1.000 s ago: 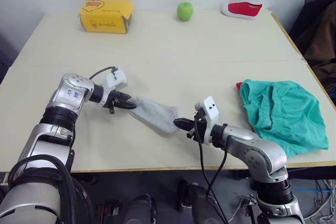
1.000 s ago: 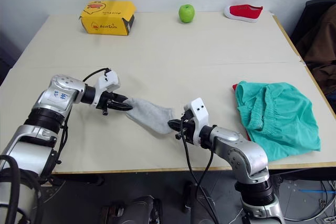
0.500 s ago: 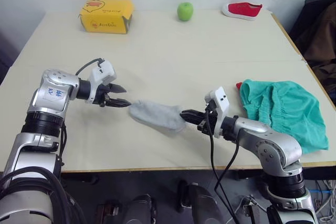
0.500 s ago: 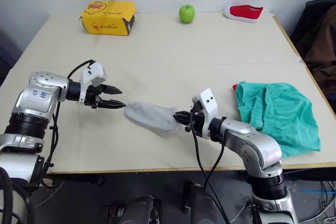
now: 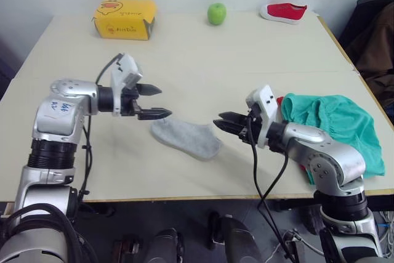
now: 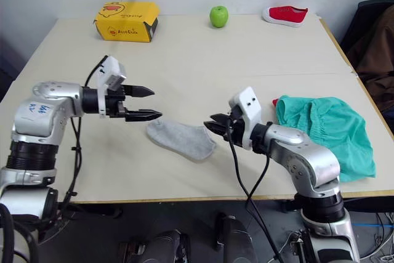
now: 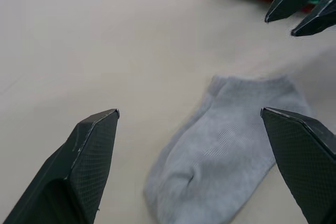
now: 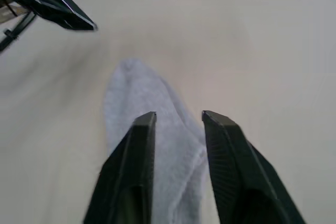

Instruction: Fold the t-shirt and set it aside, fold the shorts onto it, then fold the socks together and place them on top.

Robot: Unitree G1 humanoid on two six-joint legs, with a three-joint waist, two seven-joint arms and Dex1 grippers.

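Left gripper (image 5: 155,101) spread wide, holding nothing, raised above one end of the socks (image 5: 186,138); right gripper (image 5: 225,121) parted too, empty, just off the other end; the socks lie flat as one grey bundle on the table (image 5: 203,60) between both, probably released for a regrip; shorts (image 5: 332,130) sit folded beside the right arm, over the t-shirt (image 5: 280,100), a red edge showing.

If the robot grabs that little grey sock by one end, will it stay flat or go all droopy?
Probably droopy: the light grey knit socks lie limp and creased on the beige table, so the free end would likely hang. They look thin and light, so likely easy to lift. Being soft cloth, pushed they would probably bunch, not roll.
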